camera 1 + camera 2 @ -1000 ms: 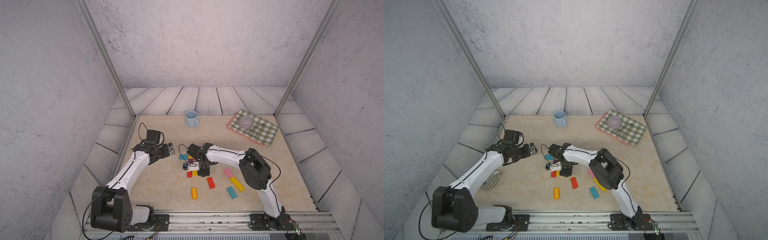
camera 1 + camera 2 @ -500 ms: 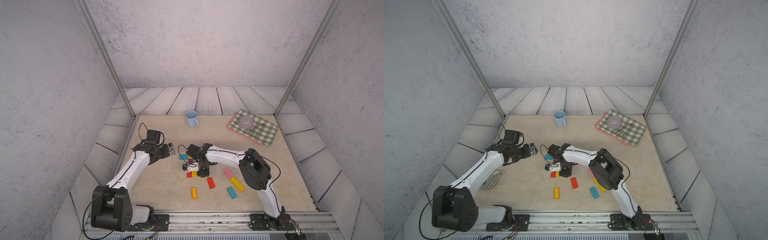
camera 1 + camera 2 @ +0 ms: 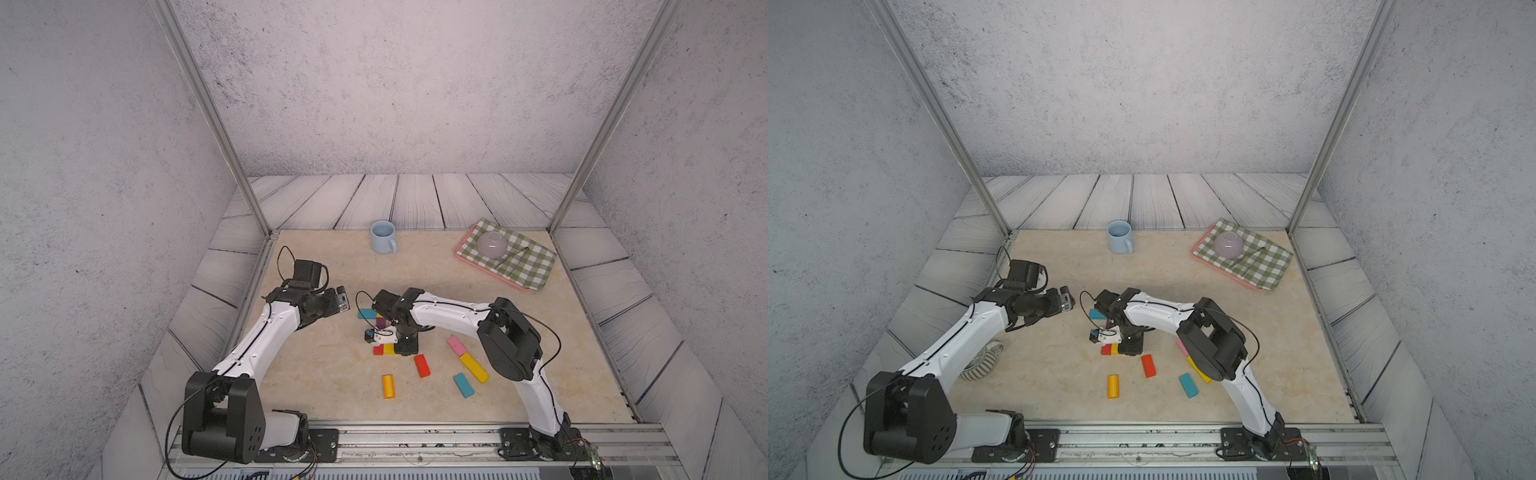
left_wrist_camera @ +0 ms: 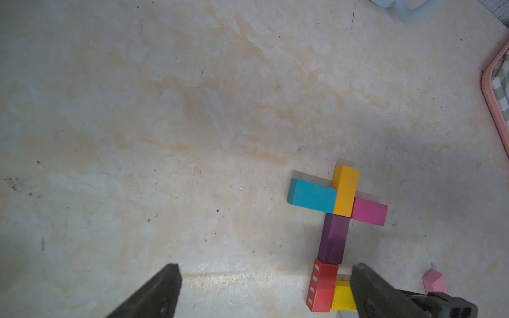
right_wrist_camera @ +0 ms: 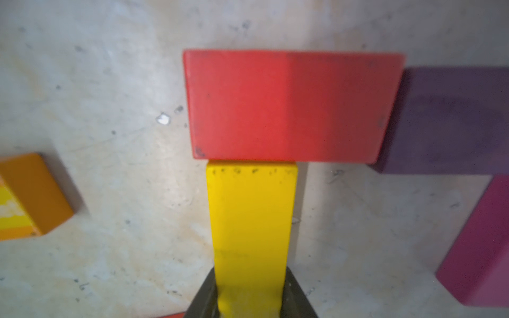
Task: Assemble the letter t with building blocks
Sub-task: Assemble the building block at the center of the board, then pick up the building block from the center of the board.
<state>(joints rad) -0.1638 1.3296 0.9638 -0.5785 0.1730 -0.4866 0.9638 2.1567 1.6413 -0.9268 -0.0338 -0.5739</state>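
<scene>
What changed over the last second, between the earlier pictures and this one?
Nothing visibly moved. The right gripper still holds the small yellow wooden block, its end against the flat red block. The left gripper stays open, hovering nearby. The loose coloured blocks and the light-blue mug lie where they were.

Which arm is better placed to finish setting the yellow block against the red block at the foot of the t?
Right. The right gripper holds the yellow block, and the block's end touches the side of the red block. The left gripper is open and empty, and it stands apart from both.
</scene>
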